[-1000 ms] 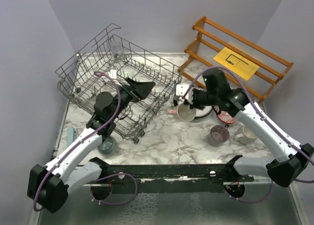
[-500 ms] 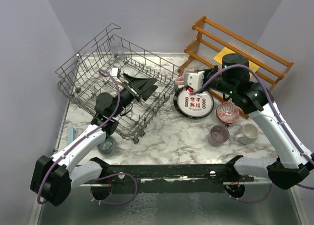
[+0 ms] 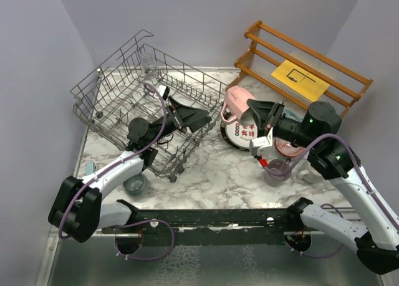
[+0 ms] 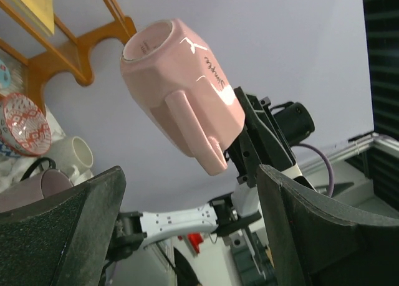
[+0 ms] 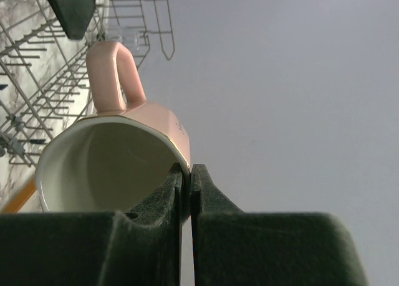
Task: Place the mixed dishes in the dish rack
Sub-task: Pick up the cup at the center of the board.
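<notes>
Pink mug, rim pinched in R gripper; L gripper spread wide.

The right end effector has risen higher above the round black-rimmed plate with red characters. It now hangs above that plate, pinching the rim of a pale pink ceramic mug carried on its side. Its arm has swung round to point toward 9 o'clock. The left end effector, fingers spread, has stretched further toward 3 o'clock, nearer the mug.
</notes>
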Robot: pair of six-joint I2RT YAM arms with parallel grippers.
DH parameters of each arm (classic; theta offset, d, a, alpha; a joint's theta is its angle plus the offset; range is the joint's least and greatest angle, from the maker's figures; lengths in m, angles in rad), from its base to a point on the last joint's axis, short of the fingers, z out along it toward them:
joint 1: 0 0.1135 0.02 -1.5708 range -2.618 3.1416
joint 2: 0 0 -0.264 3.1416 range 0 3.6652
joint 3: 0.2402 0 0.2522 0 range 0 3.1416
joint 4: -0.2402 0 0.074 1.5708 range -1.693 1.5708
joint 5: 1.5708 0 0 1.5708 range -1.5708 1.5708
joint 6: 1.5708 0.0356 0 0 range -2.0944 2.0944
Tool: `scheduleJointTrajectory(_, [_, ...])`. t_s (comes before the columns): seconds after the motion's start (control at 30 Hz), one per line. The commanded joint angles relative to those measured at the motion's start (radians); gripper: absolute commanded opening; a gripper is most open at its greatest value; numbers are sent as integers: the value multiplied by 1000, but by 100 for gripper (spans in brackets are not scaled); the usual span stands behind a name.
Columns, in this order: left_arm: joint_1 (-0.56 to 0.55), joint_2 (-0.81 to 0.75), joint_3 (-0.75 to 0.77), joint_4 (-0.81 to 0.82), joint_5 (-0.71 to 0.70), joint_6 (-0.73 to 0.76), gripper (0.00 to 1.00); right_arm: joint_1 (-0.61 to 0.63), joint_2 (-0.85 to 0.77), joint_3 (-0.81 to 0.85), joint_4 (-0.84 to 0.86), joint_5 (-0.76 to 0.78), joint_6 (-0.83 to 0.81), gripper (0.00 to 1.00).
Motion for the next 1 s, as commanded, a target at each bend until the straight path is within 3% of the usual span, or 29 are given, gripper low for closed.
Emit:
scheduleJointTrajectory(0.0, [-2, 50, 17, 190, 168, -28, 89, 2, -49, -43, 230, -153, -141, 1])
scheduleJointTrajectory(0.47, [-72, 162, 65, 300, 257, -59, 85, 2, -102, -174, 279, -272, -328, 1])
scheduleJointTrajectory(0.97, [-182, 280, 170, 197, 314, -10, 55, 1, -139, -238, 274, -325, -462, 1])
